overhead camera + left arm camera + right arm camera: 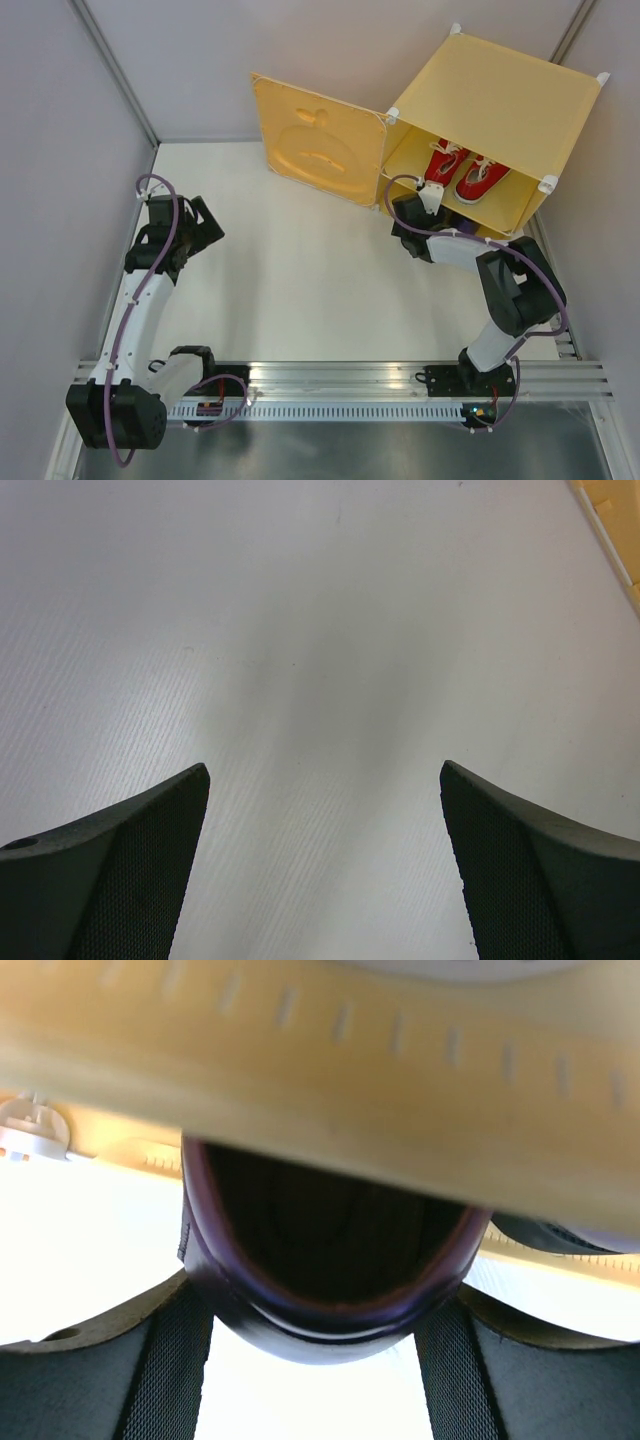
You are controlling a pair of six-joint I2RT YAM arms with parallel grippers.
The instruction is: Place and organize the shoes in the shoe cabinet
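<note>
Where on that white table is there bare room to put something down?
Bare: the table between the left tool, the cabinet door and the right arm. Crowded: the cabinet, where the right tool grips a purple loafer below the red sneakers.

Nothing to read here: no text, labels or numbers, just an embossed apple shape (310, 142) on the cabinet door (352, 165).

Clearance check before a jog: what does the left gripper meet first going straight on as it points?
Most likely the bare white table; depth is unclear. The left gripper is open, nothing between its fingers, and the yellow cabinet edge lies off that line, upper right.
</note>
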